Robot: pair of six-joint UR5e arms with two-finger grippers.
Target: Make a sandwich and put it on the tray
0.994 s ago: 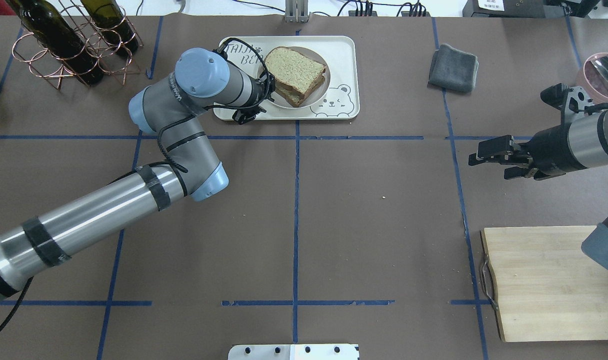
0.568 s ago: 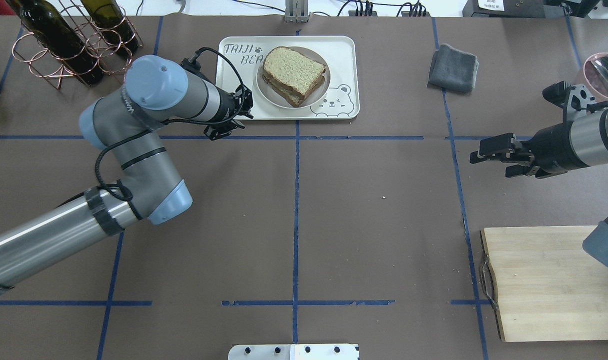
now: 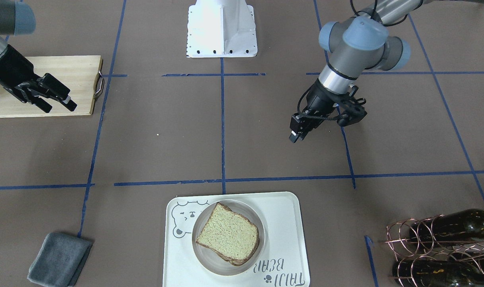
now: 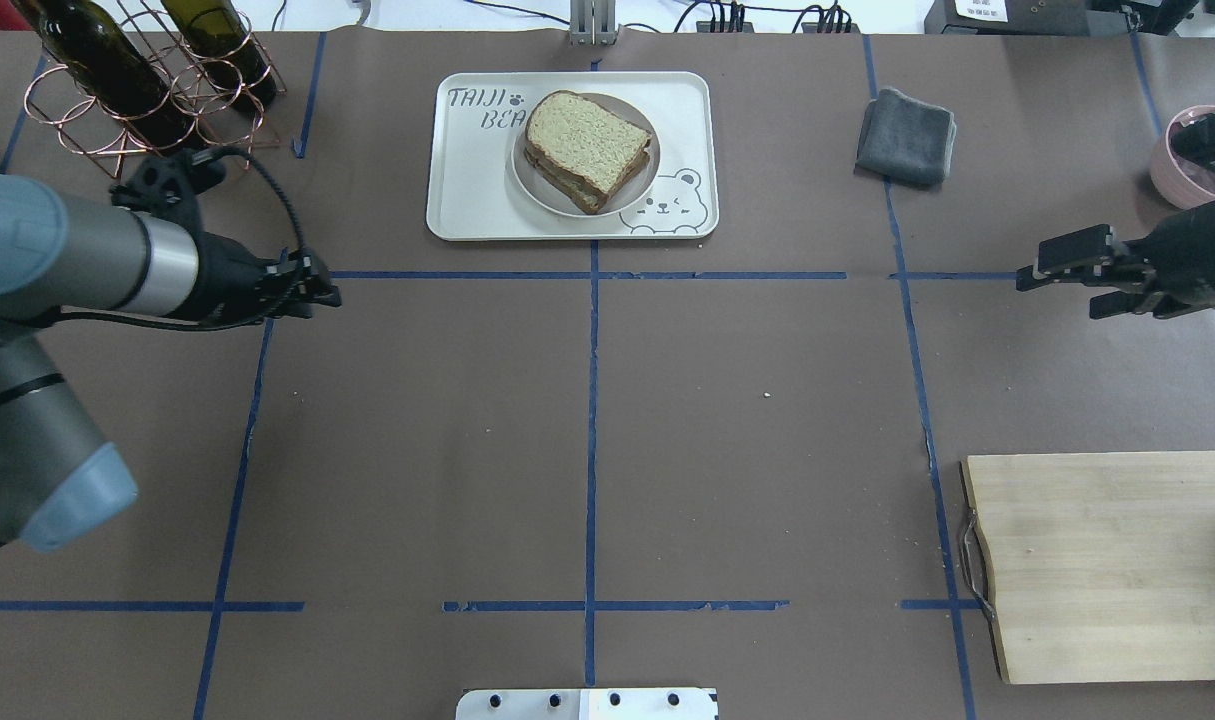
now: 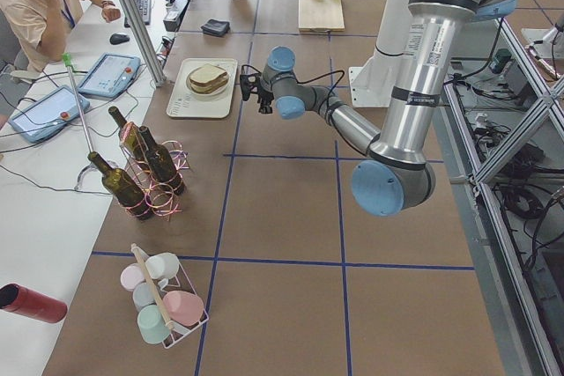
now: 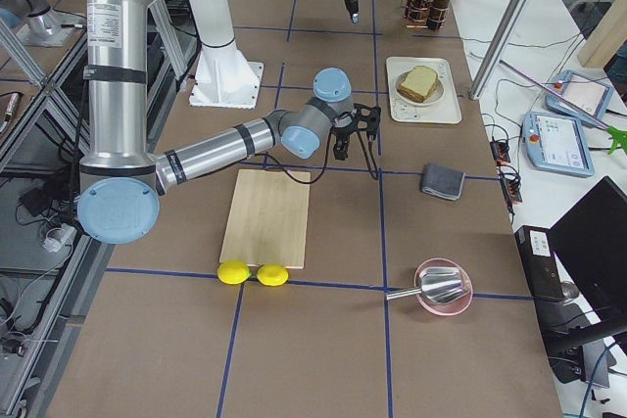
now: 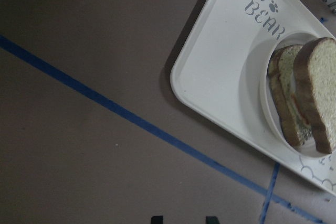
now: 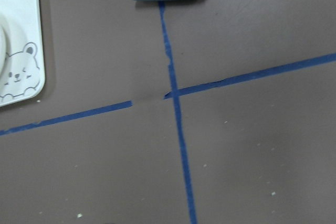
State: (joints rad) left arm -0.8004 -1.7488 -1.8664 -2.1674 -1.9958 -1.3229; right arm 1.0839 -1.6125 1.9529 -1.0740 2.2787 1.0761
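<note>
Left tool (image 4: 327, 290) backed off left, jaws apart — right tool (image 4: 1057, 293) too; sandwich (image 4: 587, 145) on tray (image 4: 467, 190) — likely soft, light, squashy, grip crust edges.

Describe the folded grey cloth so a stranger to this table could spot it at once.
On the brown paper-covered table, look along the edge far from the robot for the cream tray holding the sandwich. To the robot's right of it, well apart, lies the grey cloth on a blue tape line. It alone is soft folded fabric, dark grey.
</note>
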